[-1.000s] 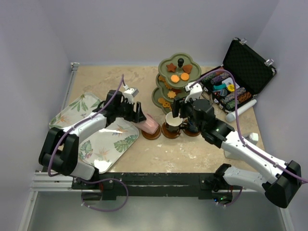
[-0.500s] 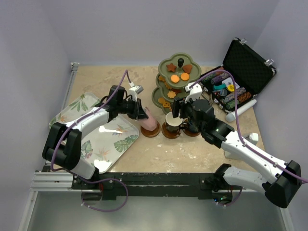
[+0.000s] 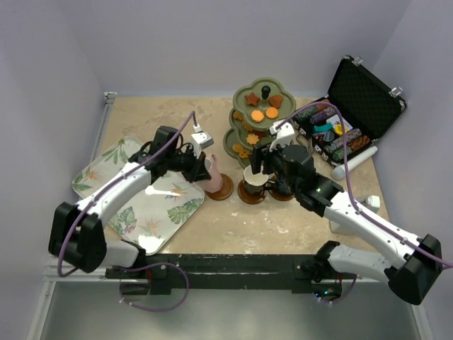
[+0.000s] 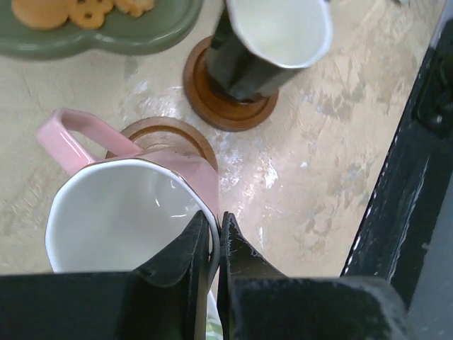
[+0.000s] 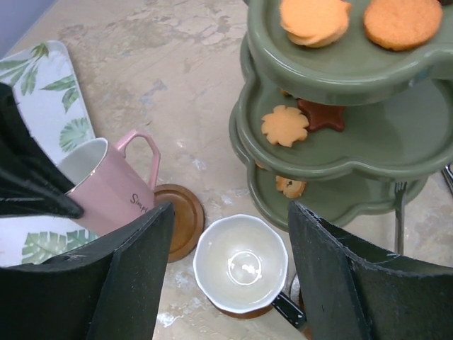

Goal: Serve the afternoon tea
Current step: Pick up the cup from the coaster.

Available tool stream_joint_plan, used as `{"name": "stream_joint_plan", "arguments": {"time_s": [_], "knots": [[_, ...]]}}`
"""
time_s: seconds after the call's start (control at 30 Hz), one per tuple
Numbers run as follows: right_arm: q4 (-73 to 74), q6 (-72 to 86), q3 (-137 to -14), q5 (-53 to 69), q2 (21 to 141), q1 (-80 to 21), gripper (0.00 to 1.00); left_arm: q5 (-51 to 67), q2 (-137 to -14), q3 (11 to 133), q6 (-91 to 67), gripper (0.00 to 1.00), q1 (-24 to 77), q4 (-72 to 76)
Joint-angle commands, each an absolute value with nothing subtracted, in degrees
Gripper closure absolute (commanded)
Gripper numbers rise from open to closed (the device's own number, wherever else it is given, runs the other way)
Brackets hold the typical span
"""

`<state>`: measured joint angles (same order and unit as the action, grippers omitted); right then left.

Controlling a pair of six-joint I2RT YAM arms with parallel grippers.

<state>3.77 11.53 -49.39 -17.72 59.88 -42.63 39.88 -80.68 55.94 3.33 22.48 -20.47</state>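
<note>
My left gripper [image 4: 216, 228] is shut on the rim of the pinkish-white cup [image 4: 124, 216], one finger inside and one outside. The cup [image 3: 207, 172] hangs slightly tilted over the left edge of a brown saucer [image 3: 222, 188], handle pointing away. My right gripper [image 5: 230, 212] stands open above a dark cup with a white inside [image 5: 241, 263], which sits on its own saucer [image 3: 253, 194]. The olive-green three-tier stand [image 3: 257, 115] behind them carries orange and brown biscuits [image 5: 284, 125]. A third cup is hidden under the right arm.
Leaf-patterned white trays [image 3: 166, 212] lie at the left, a white spoon [image 3: 160, 190] on one. An open black case of poker chips [image 3: 354, 106] and a white cylinder [image 3: 355, 162] are at the right. A fork [image 5: 398, 212] lies beside the stand.
My left gripper has closed on the pink cup's rim and pulled it up and left, from leaning on its saucer to nearly upright. The right arm has not moved.
</note>
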Motion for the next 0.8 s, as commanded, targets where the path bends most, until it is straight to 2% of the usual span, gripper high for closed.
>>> {"name": "stream_joint_plan", "arguments": {"time_s": [0.0,0.2,0.43,0.77], "knots": [[0.4,8.5,-54.7,-7.1,62.2,-42.4,0.30,38.8,-68.5,56.7,19.2,1.00,29.6,-23.5],[-5.9,0.3,-54.8,14.6,62.8,-42.5,0.30,47.4,-60.6,54.1,20.1,1.00,30.5,-24.3],[-6.6,-3.3,-52.2,31.2,59.8,-42.5,0.29,54.9,-55.5,55.8,19.9,1.00,31.6,-28.9],[5.7,-11.0,-57.7,39.5,64.9,-42.5,0.31,61.6,-51.6,58.4,19.9,1.00,33.8,-34.5]]}}
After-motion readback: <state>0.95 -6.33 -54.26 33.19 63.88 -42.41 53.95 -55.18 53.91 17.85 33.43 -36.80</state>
